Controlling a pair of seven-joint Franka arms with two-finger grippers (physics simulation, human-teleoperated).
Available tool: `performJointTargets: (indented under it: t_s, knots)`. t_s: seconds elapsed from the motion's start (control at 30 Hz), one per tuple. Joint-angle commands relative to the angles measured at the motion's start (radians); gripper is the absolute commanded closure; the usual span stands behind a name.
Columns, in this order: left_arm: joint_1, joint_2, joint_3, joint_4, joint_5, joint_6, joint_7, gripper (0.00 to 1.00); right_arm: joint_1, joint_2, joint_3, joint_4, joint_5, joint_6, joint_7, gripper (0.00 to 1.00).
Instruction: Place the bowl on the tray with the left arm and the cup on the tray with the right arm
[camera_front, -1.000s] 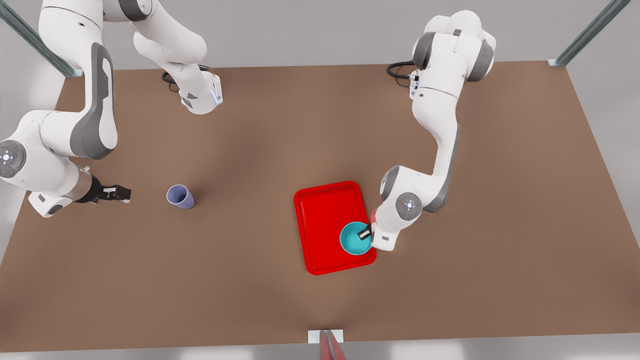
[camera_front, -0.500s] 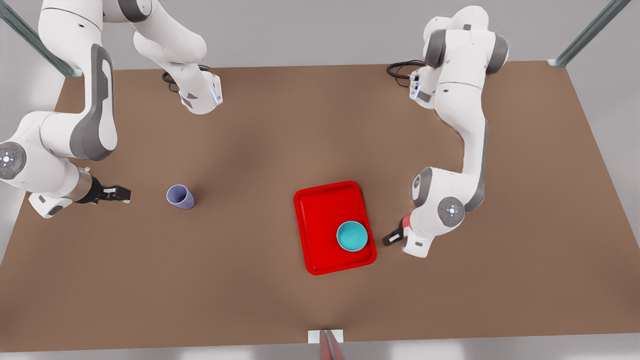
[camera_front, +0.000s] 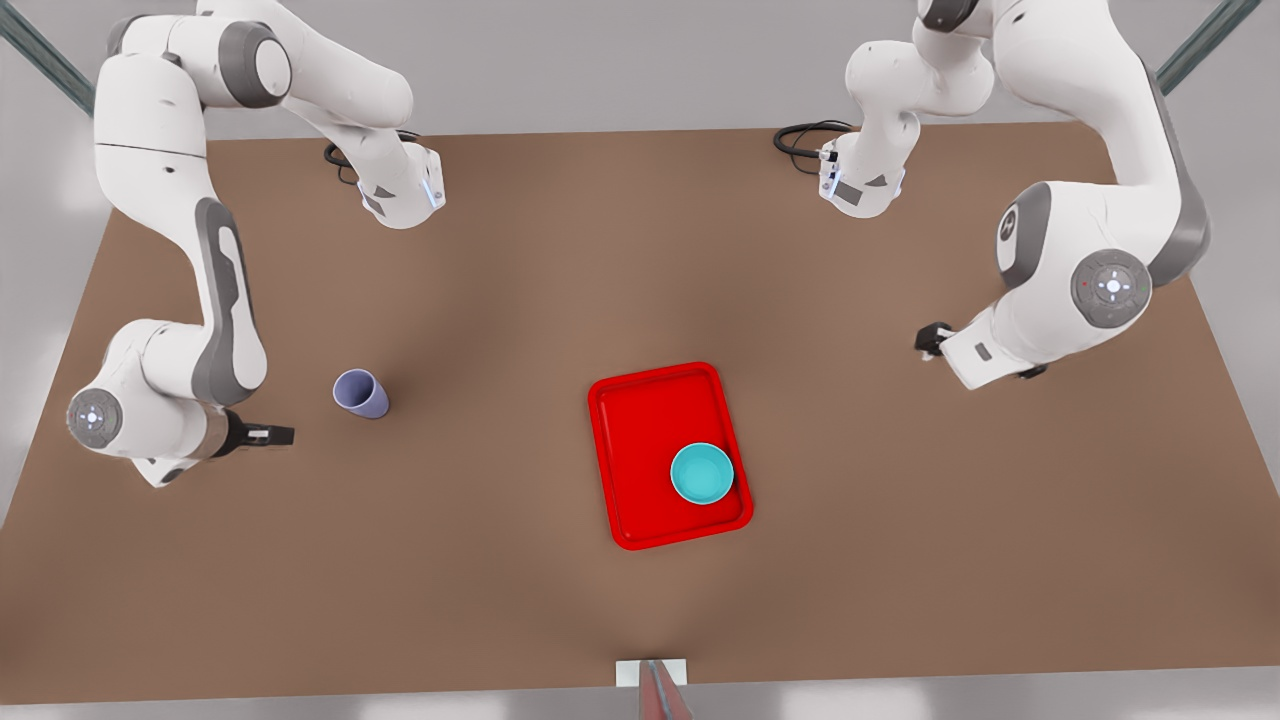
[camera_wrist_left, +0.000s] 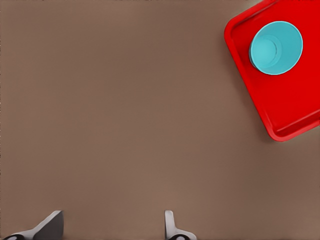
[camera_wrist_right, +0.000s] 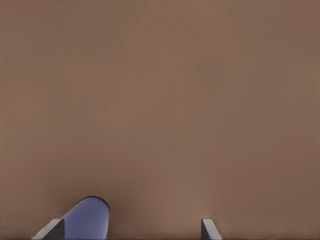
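The main risk lay with the cup (camera_front: 361, 394). It stood upright on the table (camera_front: 560, 270), well to the left of the tray (camera_front: 650, 420) in the front view, and the right gripper (camera_front: 268, 435) sat low beside it on its left and a little nearer the camera. In the right wrist view the cup (camera_wrist_right: 89, 218) showed against one fingertip rather than centred between the spread fingers (camera_wrist_right: 209, 229), so a straight advance would probably have clipped its wall and tipped or pushed the light tumbler away. Closing off-centre could also have squeezed it out sideways.

The bowl (camera_front: 702, 474) rested inside the tray at its near right corner, close to the rim; a careless placement of the cup could have knocked it.

The right arm reached low, wrist level, fingers pointing toward the front view's right. The left gripper (camera_front: 933, 338) hung on the right of the front view, well clear of the tray, fingers (camera_wrist_left: 171, 225) apart and empty, the arm folded and waiting.
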Motion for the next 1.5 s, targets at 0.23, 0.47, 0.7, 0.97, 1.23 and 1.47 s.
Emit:
performJointTargets:
  t_s: [0.23,0.47,0.7,0.97,1.23,1.47]
  knots:
    - [-0.004,-0.04,-0.097,0.001,0.039,-0.014,-0.089,0.0,0.004,-0.112,0.048,-0.175,0.006,0.05,0.008,0.0]
    - [-0.003,-0.017,-0.094,0.002,0.053,0.02,-0.083,0.0,0.004,-0.138,0.074,-0.196,0.011,0.0,0.011,0.0]
    - [-0.003,-0.014,-0.094,-0.001,0.053,0.02,-0.081,0.0,0.002,-0.138,0.072,-0.278,0.011,0.0,0.011,0.0]
    - [0.002,-0.017,-0.091,0.002,0.053,0.006,-0.077,0.0,-0.007,-0.055,0.069,-0.308,0.008,0.091,0.01,0.0]
    - [0.004,-0.026,-0.091,0.005,0.053,0.011,-0.075,0.0,-0.001,-0.02,0.069,-0.301,0.009,0.108,0.045,0.65]
    - [0.01,-0.018,-0.085,0.013,0.054,0.005,-0.078,0.0,0.001,-0.028,0.071,-0.296,0.009,0.092,0.045,0.79]
